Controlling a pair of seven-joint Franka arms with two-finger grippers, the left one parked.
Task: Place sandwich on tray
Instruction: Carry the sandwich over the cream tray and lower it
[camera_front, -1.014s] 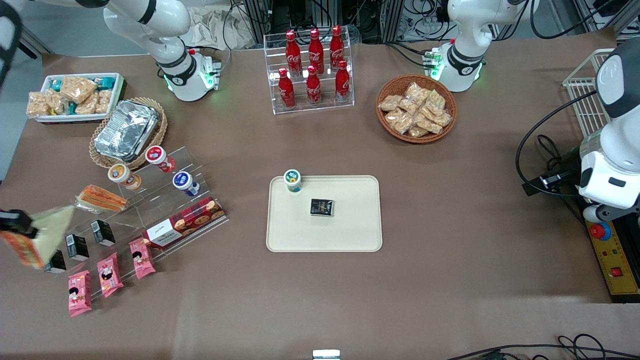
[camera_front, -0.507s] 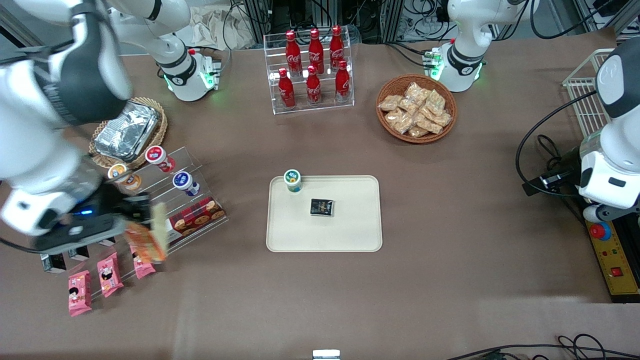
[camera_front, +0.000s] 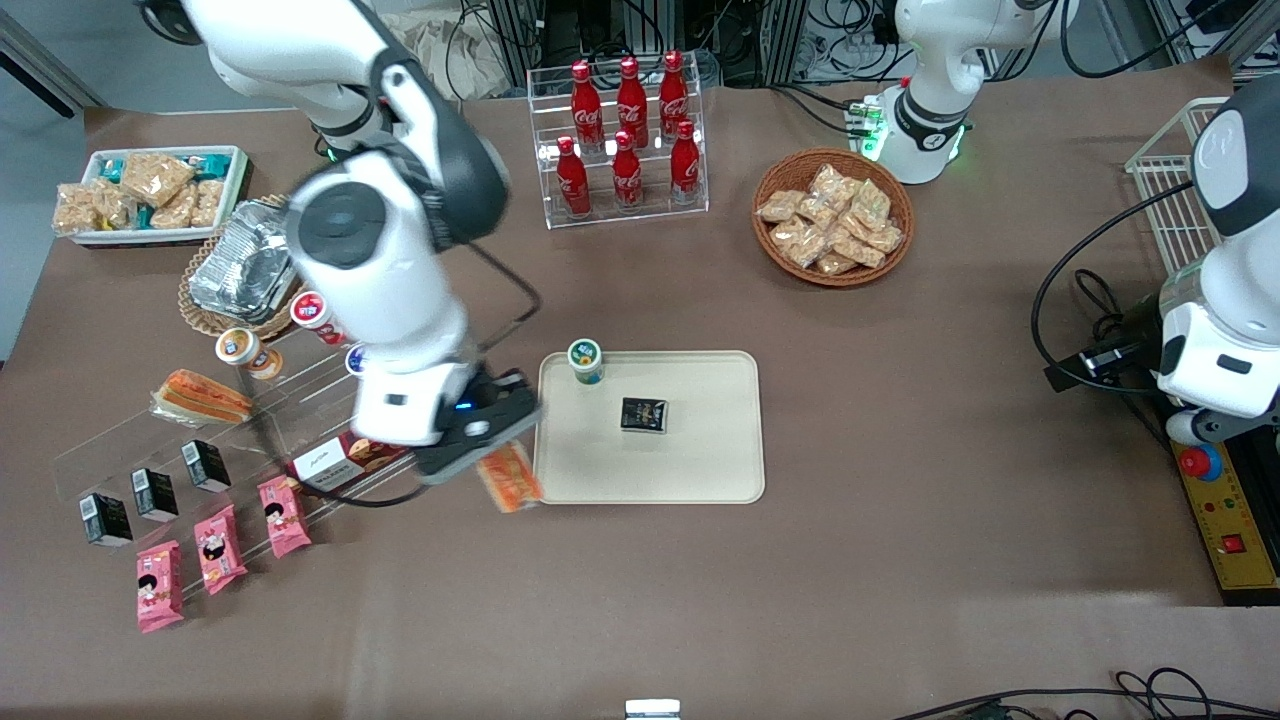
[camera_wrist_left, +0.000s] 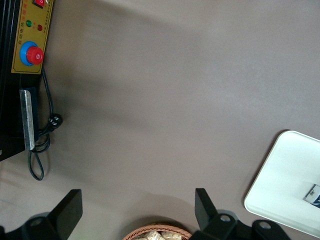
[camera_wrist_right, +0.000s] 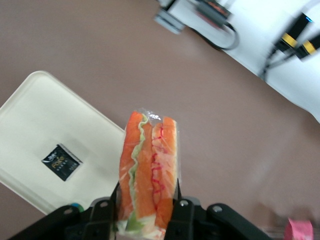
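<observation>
While the right arm reaches out over the brown table (camera_front: 900, 420), its gripper (camera_front: 492, 432) hangs just beside the edge of the tray (camera_front: 700, 480) that faces the working arm's end of the table, the fingers (camera_wrist_right: 102, 210) closed against the two bread faces of the sandwich (camera_front: 510, 476); in the right wrist view the sandwich (camera_wrist_right: 147, 170) stands on edge between them, its orange and green filling turned toward the camera, clear wrap around it; in the front view it shows as an orange strip below the gripper, over the table right at the tray's corner nearer the camera, and whether it overlaps the rim I cannot tell; the tray is cream and flat, and on it stand a small cup with a green lid (camera_front: 586, 360) at the corner farther from the camera and a small black packet (camera_front: 644, 415) near the middle; toward the working arm's end a smaller orange sandwich (camera_front: 200, 397) lies on a clear stepped stand (camera_front: 130, 440).
</observation>
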